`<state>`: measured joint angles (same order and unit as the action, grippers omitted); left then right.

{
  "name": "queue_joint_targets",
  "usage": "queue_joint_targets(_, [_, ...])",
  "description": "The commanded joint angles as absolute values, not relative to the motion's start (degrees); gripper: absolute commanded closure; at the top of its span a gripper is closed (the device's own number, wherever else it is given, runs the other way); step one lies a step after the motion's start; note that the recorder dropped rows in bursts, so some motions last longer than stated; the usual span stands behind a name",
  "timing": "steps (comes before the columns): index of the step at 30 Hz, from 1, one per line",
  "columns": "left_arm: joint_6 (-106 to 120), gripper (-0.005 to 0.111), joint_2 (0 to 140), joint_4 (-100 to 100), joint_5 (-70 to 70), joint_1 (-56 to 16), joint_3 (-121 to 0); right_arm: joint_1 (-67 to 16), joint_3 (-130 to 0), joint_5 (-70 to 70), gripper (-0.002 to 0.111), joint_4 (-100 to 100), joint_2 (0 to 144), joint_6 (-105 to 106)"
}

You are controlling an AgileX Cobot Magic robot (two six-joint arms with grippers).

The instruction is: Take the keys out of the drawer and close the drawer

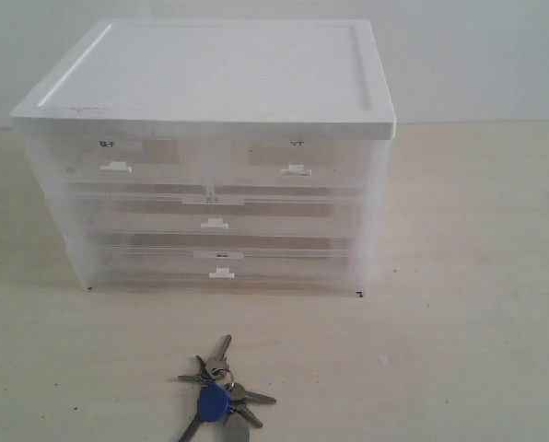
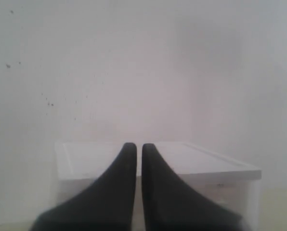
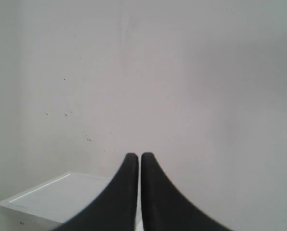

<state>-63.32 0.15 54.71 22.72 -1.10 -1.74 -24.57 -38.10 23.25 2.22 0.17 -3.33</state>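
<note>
The keys (image 1: 217, 394), with a round blue fob and a grey tag, lie on the table in front of the cabinet, near the front edge. The drawer (image 1: 297, 164), the top right half-width one with a faint label and a white tab handle, sits flush with the cabinet front. Neither arm shows in the exterior view. My left gripper (image 2: 135, 145) is shut and empty, raised and facing the wall above the cabinet top (image 2: 201, 161). My right gripper (image 3: 136, 155) is also shut and empty, with the cabinet top (image 3: 57, 195) low beside it.
The translucent cabinet (image 1: 210, 78) has a white lid. The top left drawer (image 1: 116, 164) bears a dark label, and two full-width drawers (image 1: 217, 223) lie below; all sit flush. The pale wooden table (image 1: 459, 350) spreads around it, with a white wall behind.
</note>
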Motion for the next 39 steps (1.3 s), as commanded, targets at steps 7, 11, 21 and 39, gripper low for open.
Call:
queue_joint_targets(7, [-63.63,0.102,0.0,56.31,21.19,-1.28,0.0,-24.56,-37.98,25.02,0.108,2.07,0.0,-6.14])
queue_joint_targets(11, [-69.73,0.102,0.0,59.29,24.18,-1.28,0.0,-24.56,-37.98,24.79,0.108,1.93,0.0,-6.14])
queue_joint_targets(21, [-74.24,0.102,4.92,63.96,20.52,-1.28,-4.56,-24.56,-37.98,21.72,0.108,-4.41,7.33,-6.46])
queue_joint_targets(39, [-77.96,0.102,4.92,69.94,20.03,-1.28,0.0,-24.56,-37.98,26.38,0.108,-4.56,7.25,-6.46])
